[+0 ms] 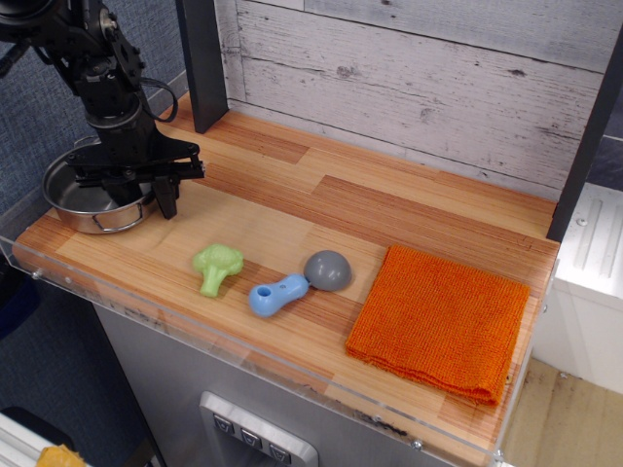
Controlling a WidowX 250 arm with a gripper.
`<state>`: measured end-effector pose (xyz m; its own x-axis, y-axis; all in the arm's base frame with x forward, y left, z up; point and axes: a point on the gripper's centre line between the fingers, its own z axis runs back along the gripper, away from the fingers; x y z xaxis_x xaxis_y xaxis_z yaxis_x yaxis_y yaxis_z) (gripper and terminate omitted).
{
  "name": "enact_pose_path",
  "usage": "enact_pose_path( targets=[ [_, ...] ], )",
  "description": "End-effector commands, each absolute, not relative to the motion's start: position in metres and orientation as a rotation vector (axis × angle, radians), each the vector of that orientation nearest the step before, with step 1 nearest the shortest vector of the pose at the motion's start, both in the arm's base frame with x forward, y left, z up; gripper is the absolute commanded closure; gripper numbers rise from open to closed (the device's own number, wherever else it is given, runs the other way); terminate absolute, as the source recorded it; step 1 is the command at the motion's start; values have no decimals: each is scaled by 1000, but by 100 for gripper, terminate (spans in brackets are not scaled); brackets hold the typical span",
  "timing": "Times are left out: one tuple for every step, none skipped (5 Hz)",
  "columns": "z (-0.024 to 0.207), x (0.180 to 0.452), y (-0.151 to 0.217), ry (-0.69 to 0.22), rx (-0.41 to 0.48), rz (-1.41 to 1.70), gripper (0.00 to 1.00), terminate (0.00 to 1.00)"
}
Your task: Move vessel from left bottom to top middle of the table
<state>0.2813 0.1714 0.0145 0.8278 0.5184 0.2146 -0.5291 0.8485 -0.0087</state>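
Observation:
The vessel (80, 195), a shiny round steel pot with thin wire loop handles, sits at the left front end of the striped wooden table (389, 209), close to its left edge. My gripper (141, 195) hangs from the black arm over the pot's right rim. One finger (168, 199) stands just outside the rim on the table side. The other finger reaches down inside the pot and is mostly hidden by the arm. The jaws are narrowed around the rim; whether they clamp it does not show.
A green broccoli toy (216, 266), a blue toy (275, 294) and a small grey dome (327, 269) lie near the front middle. A folded orange cloth (440, 321) covers the right front. A dark post (201, 63) stands at the back left. A clear acrylic rim (195, 336) edges the front.

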Motion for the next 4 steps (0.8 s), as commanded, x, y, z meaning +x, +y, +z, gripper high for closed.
enact_pose_path(
  targets=[
    [33,280,166,-270,48,533,100,0],
    [40,281,159,-275,31,520,100,0],
    [52,282,156,-278,22,516,100,0],
    [70,287,151,-308,14,496,100,0]
  ],
)
